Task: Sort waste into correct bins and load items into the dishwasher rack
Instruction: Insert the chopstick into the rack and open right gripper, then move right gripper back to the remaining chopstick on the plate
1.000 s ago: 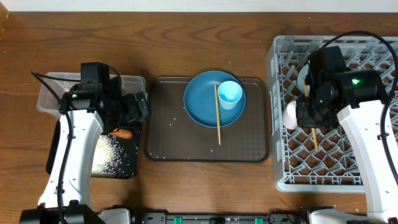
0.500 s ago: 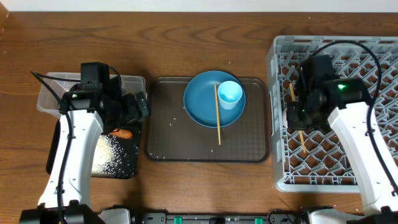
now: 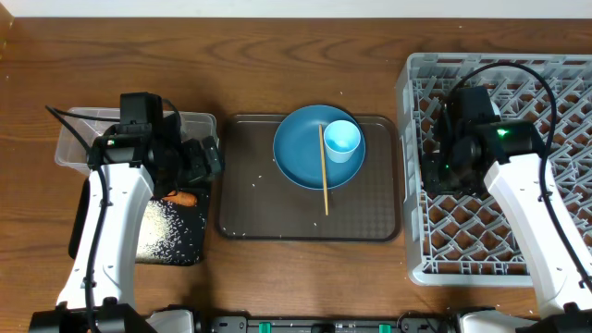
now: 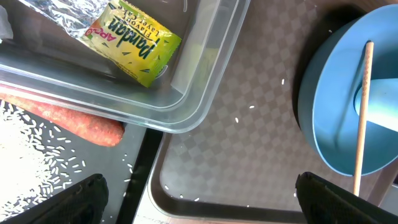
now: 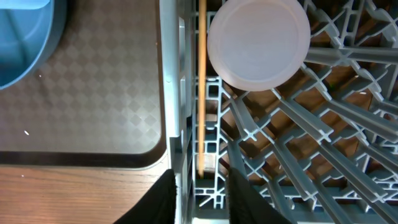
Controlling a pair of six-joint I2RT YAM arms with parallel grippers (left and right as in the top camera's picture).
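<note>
The right fingers [image 5: 163, 200], slightly parted, flank a chopstick [image 5: 201, 93] lying in the grey rack [image 5: 176, 93]; left fingers [image 4: 74, 202] spread wide.

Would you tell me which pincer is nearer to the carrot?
Left. The left pincer hangs close beside the carrot; the right pincer is far off, over the left edge of the grey rack.

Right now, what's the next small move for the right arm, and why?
Probably raise the right gripper straight up, clear of the dishwasher rack. One chopstick lies in the rack along its wall beside the upturned cup, and the jaws stand wider than it, not pinching it. A second chopstick lies across the blue plate, likely the next pick.
</note>
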